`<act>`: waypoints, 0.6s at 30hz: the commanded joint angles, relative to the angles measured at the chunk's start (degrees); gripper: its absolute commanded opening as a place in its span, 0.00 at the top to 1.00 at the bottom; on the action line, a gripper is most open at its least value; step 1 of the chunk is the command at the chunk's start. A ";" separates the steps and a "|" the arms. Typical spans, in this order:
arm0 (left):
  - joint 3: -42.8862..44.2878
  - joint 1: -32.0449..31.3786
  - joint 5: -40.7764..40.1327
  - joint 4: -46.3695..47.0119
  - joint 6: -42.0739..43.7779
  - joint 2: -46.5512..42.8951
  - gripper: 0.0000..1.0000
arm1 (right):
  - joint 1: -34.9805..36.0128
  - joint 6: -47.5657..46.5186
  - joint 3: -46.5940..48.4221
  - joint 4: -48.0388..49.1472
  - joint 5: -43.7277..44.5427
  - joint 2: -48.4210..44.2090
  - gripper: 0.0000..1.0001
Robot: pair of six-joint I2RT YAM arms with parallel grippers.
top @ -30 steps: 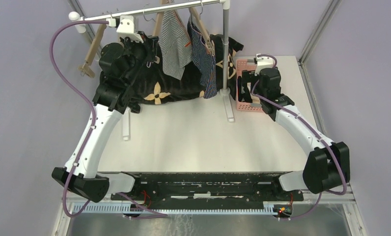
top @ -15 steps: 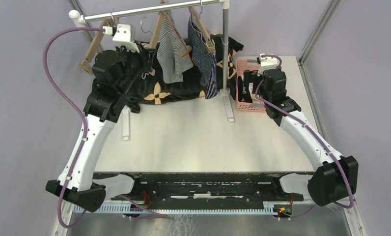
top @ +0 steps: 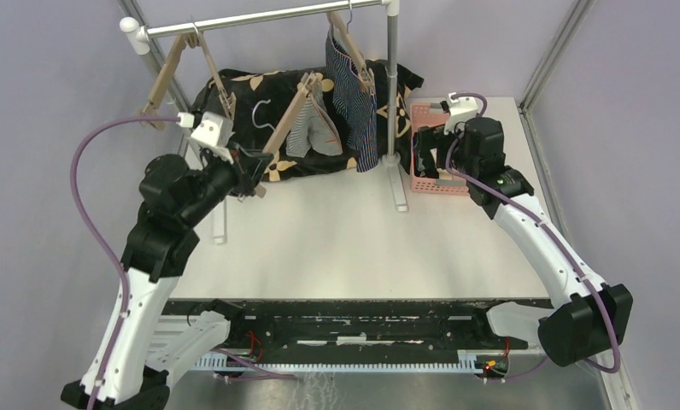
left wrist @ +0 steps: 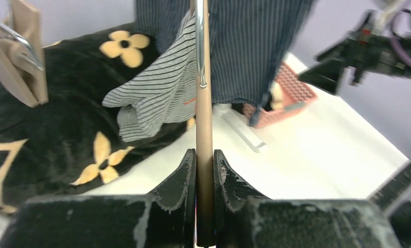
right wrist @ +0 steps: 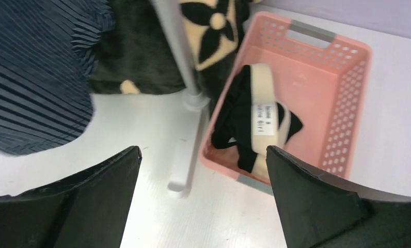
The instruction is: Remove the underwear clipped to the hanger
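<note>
The black pair (right wrist: 232, 126) lay in the right basket (right wrist: 348, 103) under wide right jaws, the left jaws pinched the hanger (left wrist: 204, 155) with the grey pair (left wrist: 157, 98) clipped on, and the navy pair (top: 354, 102) still hung on the far rail (top: 260, 17).

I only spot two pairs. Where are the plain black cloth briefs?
In the right wrist view, the plain black cloth briefs lie inside the pink plastic basket, on the robot's right, beside the grey rack post.
</note>
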 commanded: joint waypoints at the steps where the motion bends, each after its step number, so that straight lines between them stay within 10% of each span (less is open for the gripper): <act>1: -1.81 -0.32 13.58 -1.15 -2.88 -6.07 0.97 | 0.15 -0.31 4.26 -3.88 -11.87 -2.14 0.00; 18: -11.53 -0.34 30.90 3.02 -1.29 -11.52 0.97 | 0.20 -0.05 8.10 -3.09 -43.58 -5.06 0.00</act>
